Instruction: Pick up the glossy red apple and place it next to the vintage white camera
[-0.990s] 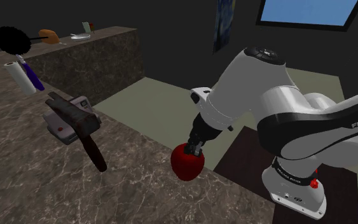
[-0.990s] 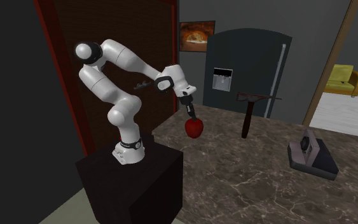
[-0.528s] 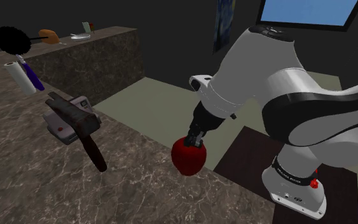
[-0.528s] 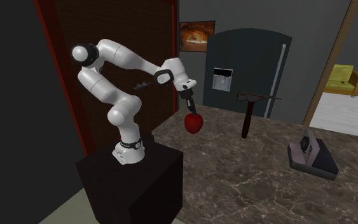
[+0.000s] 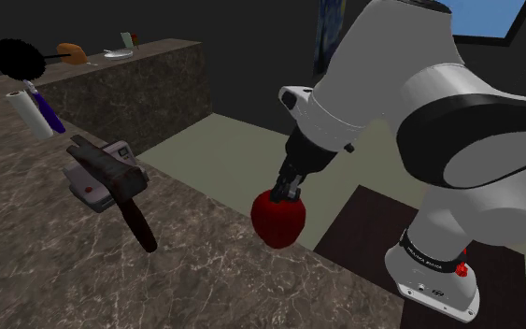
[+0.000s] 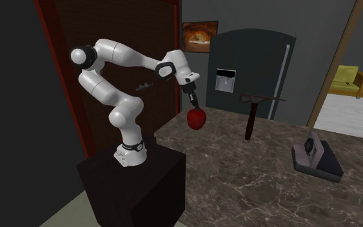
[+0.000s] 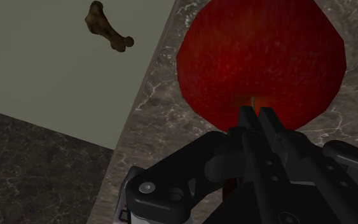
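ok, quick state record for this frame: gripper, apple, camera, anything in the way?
gripper: shut on the red apple
apple state: lifted, near the counter edge
camera: on the counter, well apart from the apple
dark T-shaped tool: upright on the counter, on the apple's side of the camera
left to do: carry and place

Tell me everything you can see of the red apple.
The apple is round and deep red, with faint streaks in its skin and a small orange patch at its top, seen in the wrist view. It hangs upright from the black gripper, which is shut on that top. It seems to be lifted clear, above the edge of the dark marbled counter. Nothing else touches it.
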